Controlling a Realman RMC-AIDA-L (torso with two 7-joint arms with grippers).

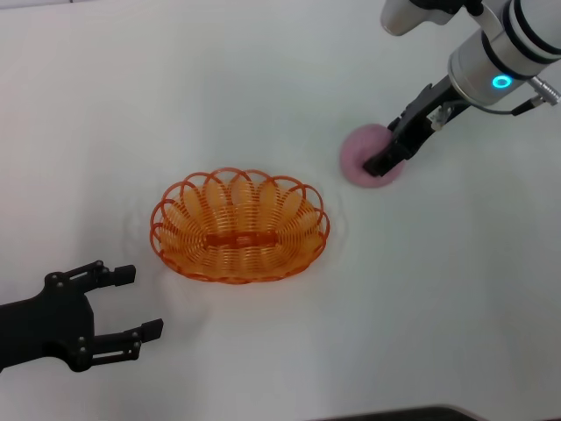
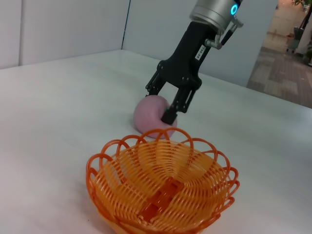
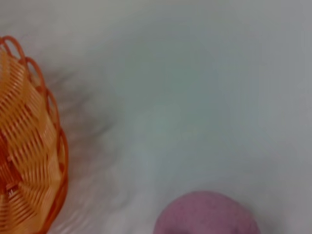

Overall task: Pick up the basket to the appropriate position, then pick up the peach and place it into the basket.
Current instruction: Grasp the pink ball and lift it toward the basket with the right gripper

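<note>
right gripper down at the peach

here my right gripper [image 1: 383, 163] sits low over the peach [image 1: 364, 155], a smooth, matte pink ball on the white table [image 1: 263, 88]. my fingers are spread to either side of it; i cannot tell if they touch it. the basket [image 1: 239, 225], an oval of glossy orange wire loops with a scalloped rim, stands empty nearby. my left gripper [image 1: 131, 303] rests parted beside the basket, holding nothing.

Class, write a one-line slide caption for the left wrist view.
Right gripper straddles the pink peach on the white table, behind the empty orange basket.
</note>
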